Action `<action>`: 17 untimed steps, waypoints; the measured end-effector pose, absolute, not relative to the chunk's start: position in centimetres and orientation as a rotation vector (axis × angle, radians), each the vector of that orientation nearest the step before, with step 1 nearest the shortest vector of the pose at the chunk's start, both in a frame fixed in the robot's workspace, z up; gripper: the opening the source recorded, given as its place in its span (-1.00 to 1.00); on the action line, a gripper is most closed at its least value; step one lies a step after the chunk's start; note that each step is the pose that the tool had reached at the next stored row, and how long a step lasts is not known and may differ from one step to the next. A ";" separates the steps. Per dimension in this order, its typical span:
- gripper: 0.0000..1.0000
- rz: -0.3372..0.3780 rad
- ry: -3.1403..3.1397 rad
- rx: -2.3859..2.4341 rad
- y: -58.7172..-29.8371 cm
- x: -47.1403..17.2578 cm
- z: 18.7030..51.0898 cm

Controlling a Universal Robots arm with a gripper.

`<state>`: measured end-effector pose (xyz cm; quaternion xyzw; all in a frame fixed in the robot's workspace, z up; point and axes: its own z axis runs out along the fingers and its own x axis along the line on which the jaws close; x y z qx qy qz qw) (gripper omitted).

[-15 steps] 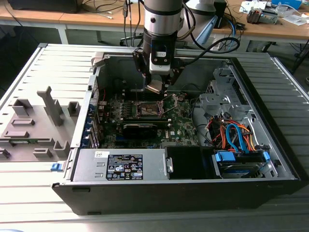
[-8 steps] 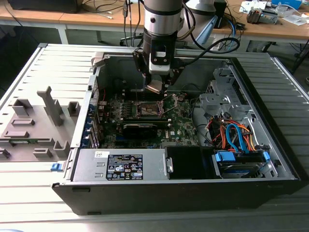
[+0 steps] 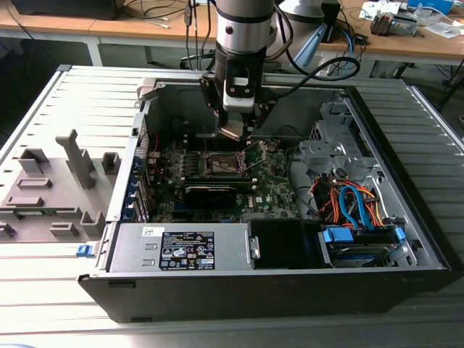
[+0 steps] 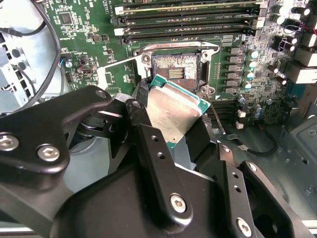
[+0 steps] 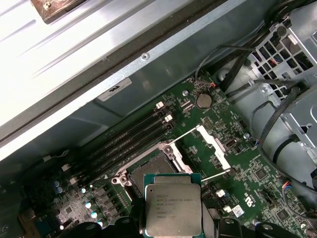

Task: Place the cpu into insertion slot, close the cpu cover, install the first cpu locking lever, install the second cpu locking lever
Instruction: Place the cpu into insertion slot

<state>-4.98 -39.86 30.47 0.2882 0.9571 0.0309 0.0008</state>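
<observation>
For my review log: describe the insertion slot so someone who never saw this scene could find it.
Look inside the open computer case, at its green circuit board. Near the board's middle, below the hand holding the cpu, lies the insertion slot. Unlike the long black slots beside it, it is square, dark-centred and metal-rimmed.

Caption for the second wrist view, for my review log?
The gripper holds the cpu close to the empty insertion slot.

The grey ribbed bench [image 3: 51,297] carried an open computer case [image 3: 275,286] and, at the exterior view's left, a grey plastic rack [image 3: 54,192].
</observation>
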 end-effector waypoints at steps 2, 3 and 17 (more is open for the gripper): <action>0.09 0.096 3.003 0.910 -39.9 -5.0 30.5; 0.09 0.096 3.003 0.912 -39.9 -5.0 30.5; 0.09 0.089 2.982 0.971 -39.9 -5.0 30.4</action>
